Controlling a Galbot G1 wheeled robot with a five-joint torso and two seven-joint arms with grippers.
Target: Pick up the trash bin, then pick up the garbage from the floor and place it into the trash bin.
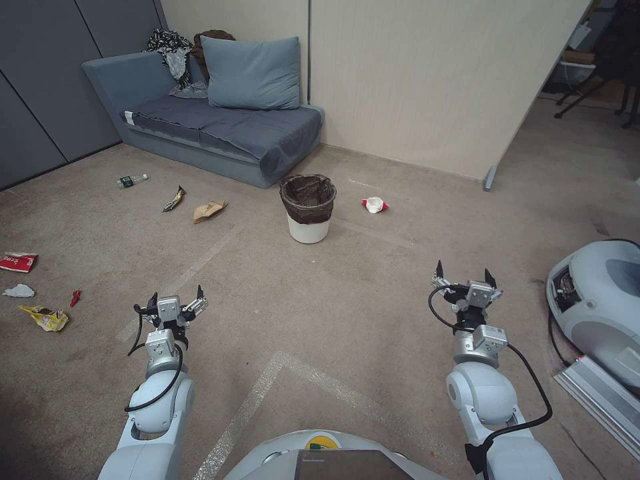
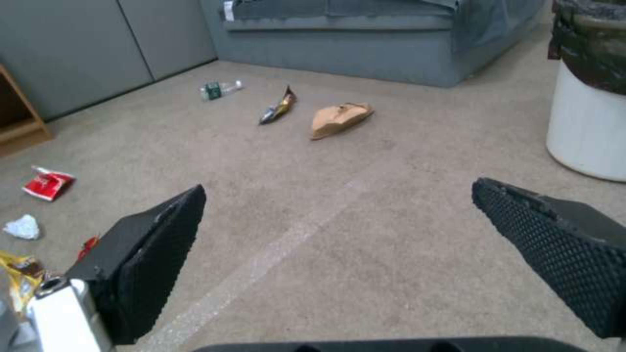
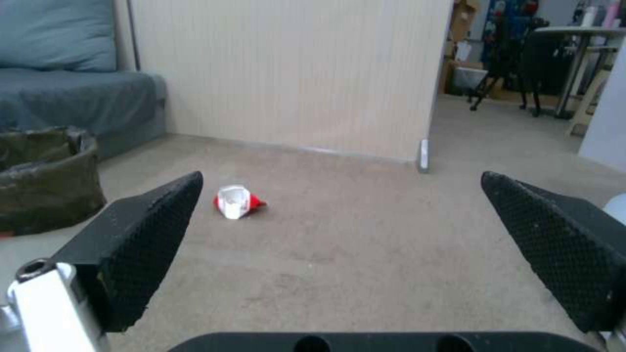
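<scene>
The trash bin (image 1: pixel 308 208) (image 2: pixel 587 112) (image 3: pixel 46 176), a white bucket with a dark bag over its rim, stands upright on the carpet in front of the sofa. Garbage lies scattered: a red-and-white cup (image 1: pixel 375 205) (image 3: pixel 236 201) right of the bin, a brown paper bag (image 1: pixel 209 210) (image 2: pixel 340 118), a gold wrapper (image 1: pixel 174 199) (image 2: pixel 279 106) and a small bottle (image 1: pixel 131 180) (image 2: pixel 220 89) to its left. A red packet (image 1: pixel 18 261), a white tissue (image 1: pixel 19 291), a yellow wrapper (image 1: pixel 45 317) and a red scrap (image 1: pixel 75 297) lie far left. My left gripper (image 1: pixel 176 297) and right gripper (image 1: pixel 464 275) hover open and empty, well short of the bin.
A blue sofa (image 1: pixel 220 127) with a cushion and clothes stands behind the bin. A beige partition wall (image 1: pixel 427 80) runs at the back right. A grey-white machine (image 1: pixel 597 300) sits on the floor at the right edge. Open carpet lies between me and the bin.
</scene>
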